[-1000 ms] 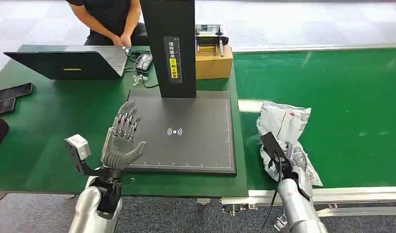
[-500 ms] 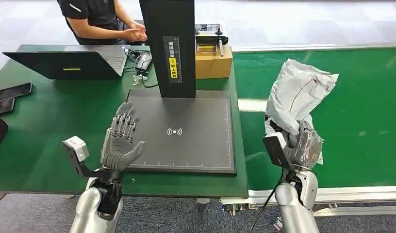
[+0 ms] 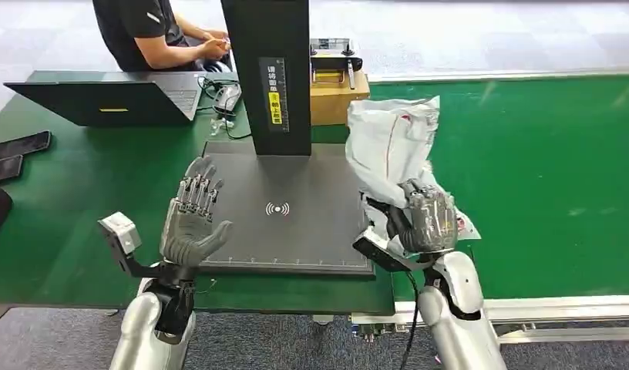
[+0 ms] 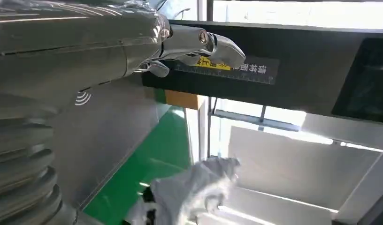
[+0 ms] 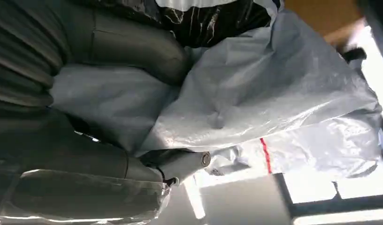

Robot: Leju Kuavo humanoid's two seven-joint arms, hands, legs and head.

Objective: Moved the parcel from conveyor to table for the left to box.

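Above the worktop (image 3: 80, 193) edge, right hand (image 3: 423, 223), fingers clamped on the parcel (image 3: 388, 146), has carried it off the conveyor (image 3: 543, 169); left hand (image 3: 192, 223) waits, fingers apart.

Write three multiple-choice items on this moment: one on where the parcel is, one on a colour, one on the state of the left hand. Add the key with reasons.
1. Where is the crumpled white plastic parcel?
A. Flat on the conveyor belt
B. Held up by the right hand over the right edge of the dark scanner pad
C. Beside the black laptop

2. What colour is the conveyor belt?
A. Green
B. Blue
C. Grey

3. What state is the left hand in?
A. Gripping the parcel
C. Pressed flat on the laptop
B. Holding nothing, fingers apart

Key: 1 B, the head view shows the bag raised in the right hand's grip at the pad's edge. 2 A, the belt is plainly green. 3 B, the hand stands upright and holds nothing at the pad's left edge.
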